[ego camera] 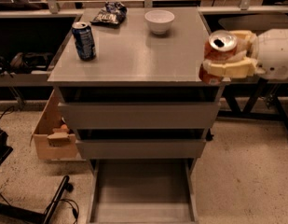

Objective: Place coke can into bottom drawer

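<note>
one blue can (84,41) stood near the bench (134,59) left edge. one white bowl (159,21) and one snack bag (108,14) sat at its far edge. the end effector (217,59) was clamped on the coke can (221,42) at the front right corner. the bottom drawer (141,190) stood pulled out beneath two upper drawers.

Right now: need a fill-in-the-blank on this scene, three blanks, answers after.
1. At the front corner of the cabinet top, the gripper has its jaws ____ on the coke can.
2. The bottom drawer is not shut but ____.
3. On the cabinet top, a blue can stands left of a white ____.
Missing words: shut; open; bowl.
</note>
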`<state>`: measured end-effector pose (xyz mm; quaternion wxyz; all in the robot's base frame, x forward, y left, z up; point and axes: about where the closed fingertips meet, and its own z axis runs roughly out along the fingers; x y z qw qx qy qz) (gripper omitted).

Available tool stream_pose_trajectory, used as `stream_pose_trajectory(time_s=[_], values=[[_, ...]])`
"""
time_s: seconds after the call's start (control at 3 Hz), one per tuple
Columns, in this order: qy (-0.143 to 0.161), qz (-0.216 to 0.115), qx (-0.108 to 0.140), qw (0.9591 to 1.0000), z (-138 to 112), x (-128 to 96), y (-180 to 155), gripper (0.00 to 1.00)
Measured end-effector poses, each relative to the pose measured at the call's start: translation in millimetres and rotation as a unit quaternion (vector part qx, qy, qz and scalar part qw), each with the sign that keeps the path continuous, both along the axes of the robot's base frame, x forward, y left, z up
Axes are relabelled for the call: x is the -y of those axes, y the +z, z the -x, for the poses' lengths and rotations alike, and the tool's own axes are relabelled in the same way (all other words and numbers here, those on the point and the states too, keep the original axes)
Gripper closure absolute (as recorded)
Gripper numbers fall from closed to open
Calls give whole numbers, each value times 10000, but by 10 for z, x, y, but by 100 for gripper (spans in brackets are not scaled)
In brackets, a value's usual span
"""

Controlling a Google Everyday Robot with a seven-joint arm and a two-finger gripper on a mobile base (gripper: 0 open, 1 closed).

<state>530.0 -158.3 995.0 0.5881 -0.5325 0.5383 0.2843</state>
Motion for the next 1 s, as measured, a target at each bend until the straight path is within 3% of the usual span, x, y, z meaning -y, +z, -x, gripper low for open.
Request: stream_pose_trajectory(time_s=[0.33,0.67,1.0], values=[[395,115,-438,9982,477,-79,-746,100],[1124,383,-590,9912,819,-264,-2141,100],[1367,373,-627,9879,941,-251,-2996,100]])
